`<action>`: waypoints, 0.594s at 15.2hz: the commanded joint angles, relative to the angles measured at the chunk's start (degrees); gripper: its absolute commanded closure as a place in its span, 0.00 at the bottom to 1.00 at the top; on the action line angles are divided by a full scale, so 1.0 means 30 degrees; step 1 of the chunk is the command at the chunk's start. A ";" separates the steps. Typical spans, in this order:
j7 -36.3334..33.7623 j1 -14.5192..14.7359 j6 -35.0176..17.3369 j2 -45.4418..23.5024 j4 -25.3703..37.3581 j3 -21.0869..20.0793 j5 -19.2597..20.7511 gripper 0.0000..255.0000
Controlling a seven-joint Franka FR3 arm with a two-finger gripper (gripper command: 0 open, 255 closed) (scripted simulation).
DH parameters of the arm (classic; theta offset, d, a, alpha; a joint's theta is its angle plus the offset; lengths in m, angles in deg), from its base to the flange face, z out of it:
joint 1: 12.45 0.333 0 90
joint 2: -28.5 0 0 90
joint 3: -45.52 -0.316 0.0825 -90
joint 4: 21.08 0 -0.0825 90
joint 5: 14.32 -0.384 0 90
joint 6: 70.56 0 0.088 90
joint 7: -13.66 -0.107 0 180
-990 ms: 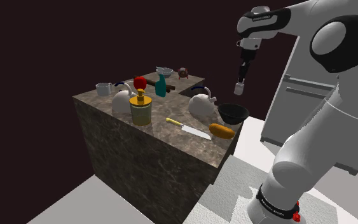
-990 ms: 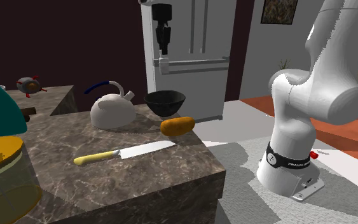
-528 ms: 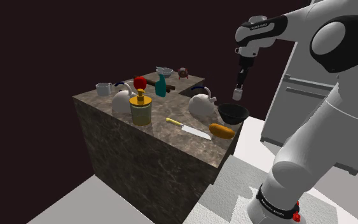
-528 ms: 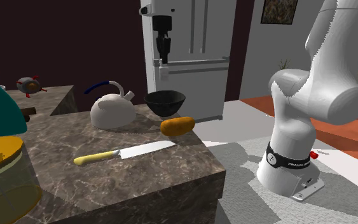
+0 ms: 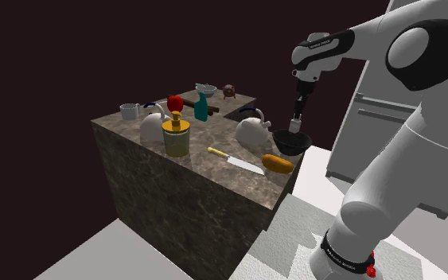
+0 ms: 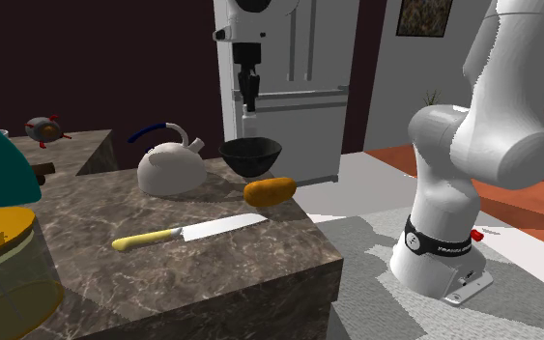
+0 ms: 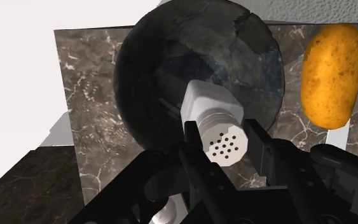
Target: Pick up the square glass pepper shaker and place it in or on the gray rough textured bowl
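**Shaker poised over the bowl, set-down not yet done**

Nearest the wrist camera, the all-black two-finger pincer [image 7: 224,145] is closed on the pale, square-bodied pepper shaker [image 7: 212,109]. One finger presses each side just below its perforated cap, and the cap end faces the camera. The shaker hangs upright from the fingers with its base pointing down, clear of everything else.

Directly beyond it lies the dark grey, rough, mottled round bowl [image 7: 147,76]. In the wrist view the shaker's body sits over the middle of the bowl's hollow. In the shoulder view the shaker [image 5: 295,124] hangs just above the bowl [image 5: 291,143], apparently without touching it.

The bowl stands near the corner of the brown marbled stone surface [image 7: 85,89]. An orange-brown oblong potato [image 7: 331,71] lies just beside it. Farther along the surface are a white kettle with a dark arched handle [image 6: 170,166] and a yellow-handled knife [image 6: 190,231], both well away from the drop.

By my reading this is the placing step: the lift and carry look finished and the alignment looks good. The next move calls for a short, straight descent into the hollow, then parting the fingers once the base rests. The curved bowl floor may let the shaker tip over.
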 commanded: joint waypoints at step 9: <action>0.0122 -0.0028 -0.1415 -0.0315 -0.1143 0.0163 -0.0134 1.00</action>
